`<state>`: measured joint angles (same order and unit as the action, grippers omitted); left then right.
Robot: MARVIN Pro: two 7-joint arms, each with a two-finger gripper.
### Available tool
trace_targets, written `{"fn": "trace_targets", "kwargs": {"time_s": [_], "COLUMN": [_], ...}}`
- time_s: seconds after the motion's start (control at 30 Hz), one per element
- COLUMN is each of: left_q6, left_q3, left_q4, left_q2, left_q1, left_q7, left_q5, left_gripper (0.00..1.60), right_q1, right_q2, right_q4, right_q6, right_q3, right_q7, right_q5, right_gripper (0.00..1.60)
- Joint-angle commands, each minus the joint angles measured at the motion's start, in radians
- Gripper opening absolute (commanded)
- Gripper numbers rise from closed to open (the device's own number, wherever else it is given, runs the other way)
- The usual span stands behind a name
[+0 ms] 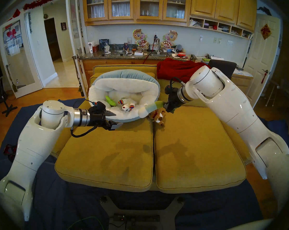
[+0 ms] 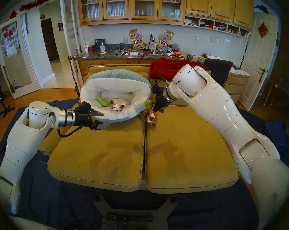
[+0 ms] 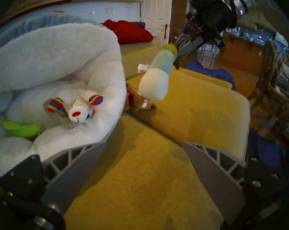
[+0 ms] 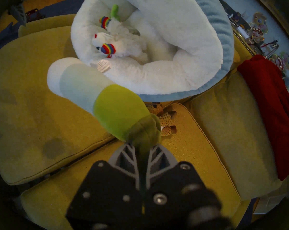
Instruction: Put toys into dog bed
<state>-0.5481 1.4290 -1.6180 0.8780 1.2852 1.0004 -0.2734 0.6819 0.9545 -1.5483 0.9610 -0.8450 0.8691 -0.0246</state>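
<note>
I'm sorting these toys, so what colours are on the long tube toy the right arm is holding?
White, pale blue, then green at the gripped end of the tube toy; clearest in the right wrist view.

A home kitchen (glass-fronted cabinets, sink counter).

Door sign: a red diamond sign is hanging high on the white door at the room's right side. It is showing one gold Chinese character that looks like 福, though the strokes are blurring together.
Bottle label: a white bottle is standing at the left end of the granite counter. It is carrying a dark blue brand band too small to read.
Wall figures: cartoon cut-outs above the counter's back edge are holding round panels whose characters are not resolving.
Toy tag: a white sewn tag on the tube toy is showing no legible print.
</note>
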Motion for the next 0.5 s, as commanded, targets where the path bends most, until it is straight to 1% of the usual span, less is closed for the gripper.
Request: {"fn": "trace_targets", "kwargs": {"time_s": [0.0, 0.2, 0.47], "left_q6": [0.002, -0.011, -0.02], "left_q3": [-0.027, -0.056, -0.089], "left_q4": [-0.002, 0.012, 0.015], "left_q2": [-0.006, 0.009, 0.022], "left_q1": [-0.106, -0.147, -0.182], "left_q7": [0.049, 0.078, 0.107], "left_q5": [0.002, 0.004, 0.005], "left_gripper": [1.6, 1.6, 1.6], "right_q1": [-0.018, -0.022, -0.037], "right_q2": [-0.045, -0.05, -0.049], "right_q4": [-0.067, -0.074, -0.079], "right_q6": [-0.001, -0.001, -0.001], "right_q3": [-0.009, 0.011, 0.036], "right_q7": [0.073, 0.059, 0.047], "right_q5": [0.038, 0.068, 0.102], "right_gripper": [0.0, 0.0, 0.0]}}
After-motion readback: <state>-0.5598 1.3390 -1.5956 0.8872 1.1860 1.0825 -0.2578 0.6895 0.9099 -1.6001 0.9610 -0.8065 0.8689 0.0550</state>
